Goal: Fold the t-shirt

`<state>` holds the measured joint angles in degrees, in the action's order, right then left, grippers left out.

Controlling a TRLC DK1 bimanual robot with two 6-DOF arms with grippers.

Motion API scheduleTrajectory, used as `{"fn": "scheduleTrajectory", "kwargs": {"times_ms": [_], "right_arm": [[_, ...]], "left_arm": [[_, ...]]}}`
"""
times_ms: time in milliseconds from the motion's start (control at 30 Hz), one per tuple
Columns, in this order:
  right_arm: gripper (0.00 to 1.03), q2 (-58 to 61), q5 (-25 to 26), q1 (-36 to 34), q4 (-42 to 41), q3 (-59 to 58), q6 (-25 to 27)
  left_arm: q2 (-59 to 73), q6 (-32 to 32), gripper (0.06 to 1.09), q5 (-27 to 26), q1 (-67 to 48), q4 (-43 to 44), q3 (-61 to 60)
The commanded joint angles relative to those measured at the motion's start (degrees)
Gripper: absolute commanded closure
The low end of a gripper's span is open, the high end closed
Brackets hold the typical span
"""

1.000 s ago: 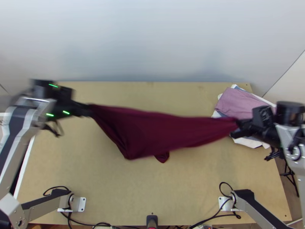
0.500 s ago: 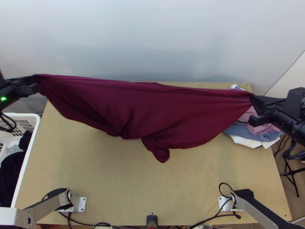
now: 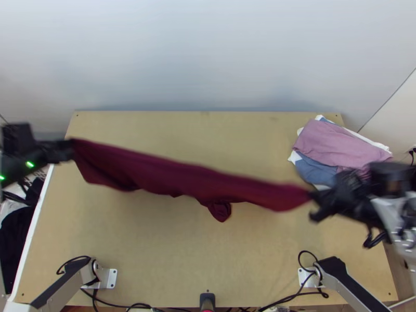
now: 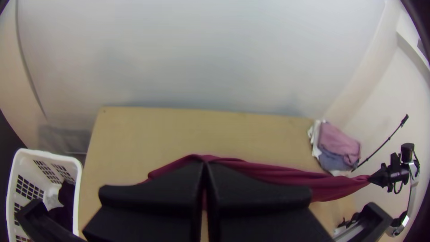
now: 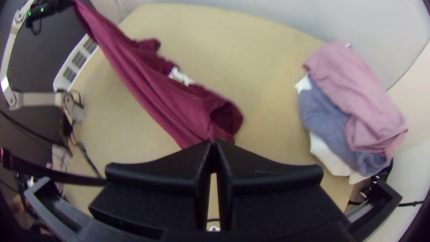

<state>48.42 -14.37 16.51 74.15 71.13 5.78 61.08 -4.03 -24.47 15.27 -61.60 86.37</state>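
Swinging nearer over the surface (image 3: 156, 249), the left claw (image 3: 70, 150) pinches one end of the maroon t-shirt (image 3: 171, 174), just narrowed from broad sheet to slanting midair band (likely a shake-out before folding); the right claw (image 3: 312, 196), also nearer, clamps the other end.

Tbl (image 3: 208, 127) open far ctr, shirt (image 3: 182, 179) blocking mid, clothes pile (image 3: 338, 141) rt

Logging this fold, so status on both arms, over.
Left gripper and right gripper shut on maroon t-shirt. Shirt stretched between them, over table. Folded clothes lie at table's far right corner.
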Motion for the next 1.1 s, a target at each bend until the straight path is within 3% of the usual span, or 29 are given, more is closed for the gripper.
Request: {"fn": "scheduleTrajectory", "kwargs": {"times_ms": [0,33,100,200,267,500,633,833,967,1067], "right_arm": [[1.00,-3.2,-2.0,6.6,6.4,-16.6,7.6],[0.94,-2.0,-1.9,6.7,6.7,-16.1,7.8],[0.60,-0.1,-0.1,6.4,7.9,-15.9,8.5],[0.22,0.5,2.1,6.6,8.5,-17.5,9.6],[0.12,0.6,2.9,6.9,9.1,-18.9,9.9],[0.13,2.3,2.4,7.6,8.5,-19.7,9.4],[0.13,8.1,2.3,12.8,6.1,-18.2,8.8],[0.13,22.5,2.1,18.8,3.0,-12.5,9.6],[0.21,30.9,0.7,22.1,-0.1,-10.0,10.5],[0.21,35.3,0.5,23.6,-2.9,-8.9,10.6]], "left_arm": [[-4.7,-3.2,1.04,0.1,-4.1,1.2,-18.7],[-4.8,-3.3,1.04,0.7,-4.6,1.7,-20.3],[-5.1,-3.0,1.04,1.4,-5.9,2.3,-22.7],[-5.6,-2.4,1.04,1.5,-8.2,2.4,-24.4],[-5.9,-1.2,1.04,2.2,-11.2,2.4,-25.0],[-6.2,2.5,1.04,5.7,-21.8,2.7,-27.0],[-6.5,3.2,1.04,9.0,-26.3,3.3,-28.8],[-6.9,2.6,1.04,10.7,-26.3,3.9,-29.8],[-7.0,1.6,1.04,11.2,-24.2,4.3,-29.3],[-7.3,1.2,1.04,11.2,-22.6,4.3,-29.1]]}}
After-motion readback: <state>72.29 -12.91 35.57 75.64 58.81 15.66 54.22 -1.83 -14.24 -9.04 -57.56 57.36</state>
